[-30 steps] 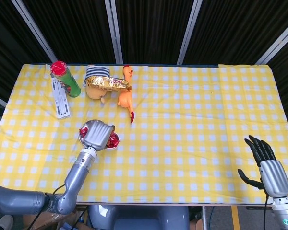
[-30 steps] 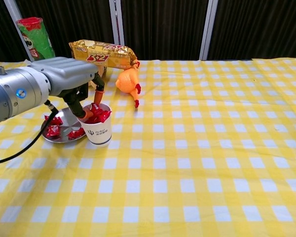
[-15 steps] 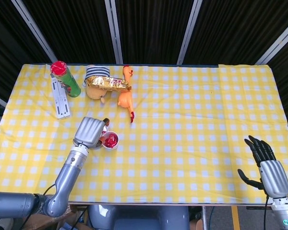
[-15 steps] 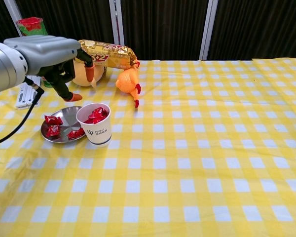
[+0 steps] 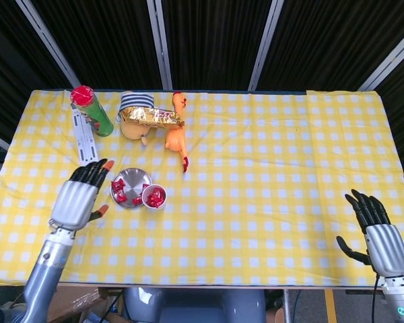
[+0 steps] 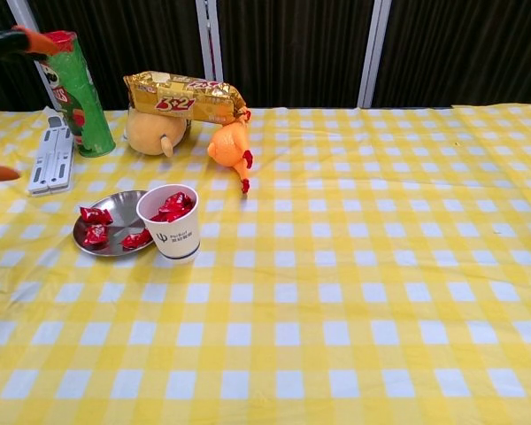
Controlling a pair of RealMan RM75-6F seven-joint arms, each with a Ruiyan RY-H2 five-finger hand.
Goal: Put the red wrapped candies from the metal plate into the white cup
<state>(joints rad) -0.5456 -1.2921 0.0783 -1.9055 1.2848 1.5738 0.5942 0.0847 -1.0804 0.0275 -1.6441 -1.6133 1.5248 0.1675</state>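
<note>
The left hand (image 5: 77, 200) hangs over the checked tablecloth (image 5: 269, 168) with its fingers (image 5: 94, 171) spread apart and nothing in them. The orange fingertips point toward the far side of the table. Just beyond the thumb side of those fingers sits the metal plate (image 5: 139, 177), apart from the hand, with a few red candies (image 6: 96, 234) lying on it. The white cup (image 6: 172, 225) stands touching the plate on the side away from the fingers, and more red candies (image 6: 173, 206) are piled inside it, showing above the rim.

Ahead of the fingertips, further up the table, lies a white flat strip (image 5: 84, 138), and beside it stands a green can (image 5: 91, 111) with a red lid. Further along from the can a gold snack bag (image 5: 150, 117) rests on top of a round tan toy (image 6: 150, 131), and an orange rubber chicken (image 5: 177, 138) lies just next to them.

The right hand (image 5: 376, 232) is well away at the opposite near corner of the table, fingers (image 5: 367, 208) straight and slightly fanned, thumb out to the side, holding nothing. In the chest view only the left hand's orange fingertips show, at the left edge.
</note>
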